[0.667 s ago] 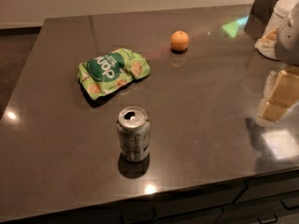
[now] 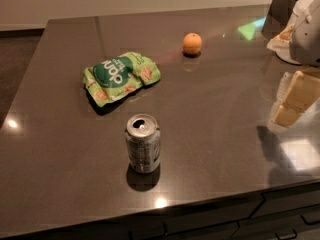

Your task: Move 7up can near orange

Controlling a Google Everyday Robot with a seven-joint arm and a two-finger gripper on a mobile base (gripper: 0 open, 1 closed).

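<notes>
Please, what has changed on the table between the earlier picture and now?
Nothing visibly changed. The pincer is at the right edge, apart from the 7up can. The can, the orange and the green snack bag are where they were.

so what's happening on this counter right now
A robot is meant to bring the 7up can to the orange, but that is not yet done. Its pincer hangs over the right side of the counter, touching neither. The can stands upright near the front edge, the orange sits farther back, and a green snack bag lies between them, off to the left.
</notes>
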